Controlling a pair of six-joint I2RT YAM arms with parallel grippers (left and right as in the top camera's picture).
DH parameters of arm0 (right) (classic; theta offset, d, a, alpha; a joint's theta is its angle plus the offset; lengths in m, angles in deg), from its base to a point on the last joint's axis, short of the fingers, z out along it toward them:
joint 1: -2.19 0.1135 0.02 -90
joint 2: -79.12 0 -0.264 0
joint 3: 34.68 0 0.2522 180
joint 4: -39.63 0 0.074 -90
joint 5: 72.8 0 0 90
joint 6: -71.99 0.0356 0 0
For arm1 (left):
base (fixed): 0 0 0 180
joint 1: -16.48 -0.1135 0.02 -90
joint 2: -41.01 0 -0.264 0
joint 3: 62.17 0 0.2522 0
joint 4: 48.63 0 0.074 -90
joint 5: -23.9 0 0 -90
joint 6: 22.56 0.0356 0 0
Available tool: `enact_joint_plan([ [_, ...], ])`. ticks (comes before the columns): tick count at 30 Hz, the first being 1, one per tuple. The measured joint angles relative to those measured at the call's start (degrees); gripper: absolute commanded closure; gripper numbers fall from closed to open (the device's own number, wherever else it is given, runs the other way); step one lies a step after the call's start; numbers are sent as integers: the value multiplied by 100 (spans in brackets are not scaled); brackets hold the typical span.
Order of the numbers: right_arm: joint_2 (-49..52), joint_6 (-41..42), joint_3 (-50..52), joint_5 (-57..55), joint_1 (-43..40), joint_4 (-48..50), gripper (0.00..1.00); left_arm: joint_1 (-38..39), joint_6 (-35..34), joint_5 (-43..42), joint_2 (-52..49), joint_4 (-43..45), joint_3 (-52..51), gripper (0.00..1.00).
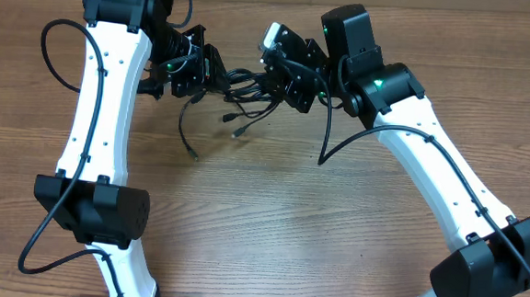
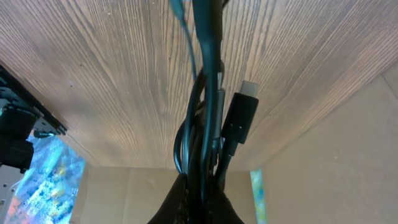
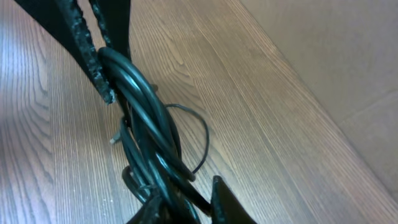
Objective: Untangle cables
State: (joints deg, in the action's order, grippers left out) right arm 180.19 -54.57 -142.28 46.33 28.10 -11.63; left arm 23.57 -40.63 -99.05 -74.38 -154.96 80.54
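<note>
The cables (image 1: 248, 85) are a bunch of thin black cords stretched between my two grippers at the far middle of the wooden table. Loose ends with small plugs (image 1: 235, 125) hang down toward the table. My left gripper (image 1: 207, 71) is shut on the left end of the bunch. In the left wrist view the cords (image 2: 205, 112) run up from its jaws (image 2: 202, 208), with a black plug (image 2: 240, 118) beside them. My right gripper (image 1: 283, 74) is part open around the right end. In the right wrist view the cords (image 3: 146, 124) sit between its fingers (image 3: 186, 208).
A tiled floor shows beyond the table's far edge, close behind both grippers. One thin cord (image 1: 185, 130) hangs down above the wood (image 1: 271, 195). Thicker arm wires (image 1: 54, 53) loop out beside each white arm.
</note>
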Motion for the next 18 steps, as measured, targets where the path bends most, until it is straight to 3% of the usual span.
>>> enact_joint_plan([
  [7, 0, -9, 0, -96, 125, 28, 81, 0, 0, -4, 0, -4, 0, 96],
  [12, 0, -13, 0, -107, 295, 55, 96, 2, -2, -4, 0, -4, 0, 96],
  [18, 0, -50, 0, -103, 299, 33, 96, 0, -2, -2, 0, 2, 0, 96],
])
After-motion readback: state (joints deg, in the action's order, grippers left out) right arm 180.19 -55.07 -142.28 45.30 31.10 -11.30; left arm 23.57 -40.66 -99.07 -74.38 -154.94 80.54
